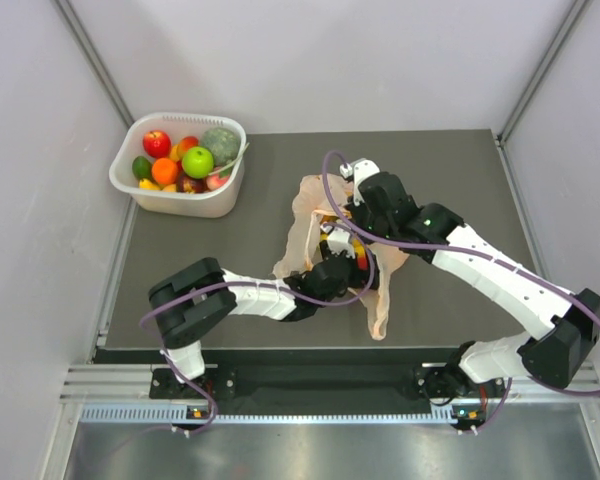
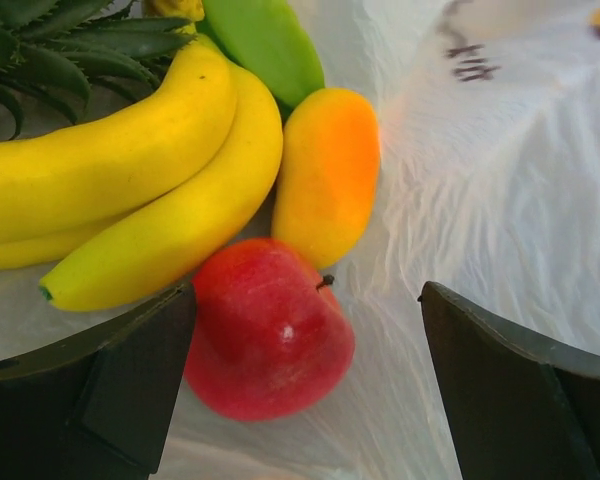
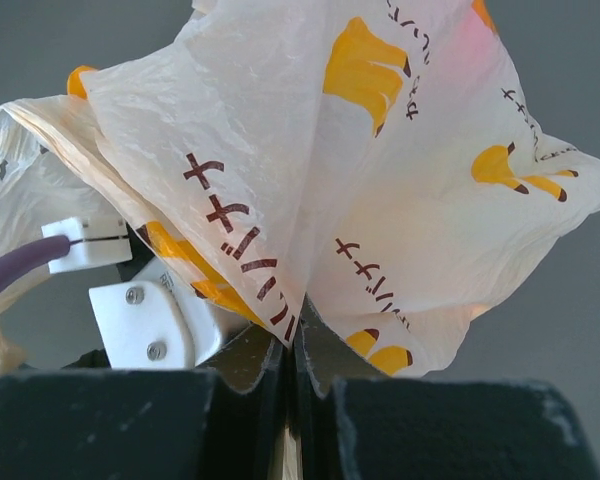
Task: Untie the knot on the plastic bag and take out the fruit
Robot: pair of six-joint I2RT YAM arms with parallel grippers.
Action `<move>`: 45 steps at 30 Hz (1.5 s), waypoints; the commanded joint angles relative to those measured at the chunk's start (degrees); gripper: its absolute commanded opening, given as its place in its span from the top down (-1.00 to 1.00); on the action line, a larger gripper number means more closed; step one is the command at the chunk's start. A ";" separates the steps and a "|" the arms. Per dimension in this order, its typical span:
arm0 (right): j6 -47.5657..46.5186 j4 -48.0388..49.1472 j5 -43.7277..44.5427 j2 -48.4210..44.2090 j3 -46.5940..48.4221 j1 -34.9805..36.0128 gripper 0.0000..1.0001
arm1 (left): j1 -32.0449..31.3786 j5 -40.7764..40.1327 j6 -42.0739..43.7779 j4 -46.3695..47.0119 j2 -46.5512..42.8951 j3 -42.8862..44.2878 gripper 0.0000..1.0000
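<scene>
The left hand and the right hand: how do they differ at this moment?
The left hand is open wide; the right hand is shut. The left hand holds nothing, with a red apple lying loose within its opening; the right hand pinches the film of the plastic bag. Both are at the same bag.

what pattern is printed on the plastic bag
The plastic bag carries yellow-orange shapes and dark brown marks; right wrist view shows it best.
</scene>
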 commanded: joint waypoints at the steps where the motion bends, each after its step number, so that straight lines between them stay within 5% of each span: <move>1: 0.37 0.81 -0.39 -1.98 -0.10 -0.32 0.97 | 0.78 -1.34 -3.16 -1.69 2.65 3.58 -0.97; 20: 0.63 1.34 0.14 -1.80 -0.63 -0.32 0.97 | 0.87 -0.46 -4.40 -3.98 8.11 5.26 -0.92; 23: 0.63 1.52 0.41 -2.07 -0.89 -0.32 0.98 | 0.95 -1.07 -3.87 -1.61 6.80 3.15 -0.73; 27: 0.81 1.61 0.41 -2.07 -1.07 -0.32 1.00 | 0.87 -0.37 -1.41 0.77 3.28 0.43 0.09; 28: 0.81 1.69 0.49 -2.15 -1.15 -0.32 1.00 | 0.87 0.07 -0.89 1.03 1.36 -0.02 0.58; 30: 0.72 1.96 0.58 -2.15 -1.24 -0.32 1.00 | 0.60 0.42 0.00 -1.06 -0.93 -0.63 1.00; 45: 1.07 5.56 0.58 0.30 -0.63 -0.68 1.00 | -0.98 12.20 -8.26 -47.20 -49.40 -8.98 1.00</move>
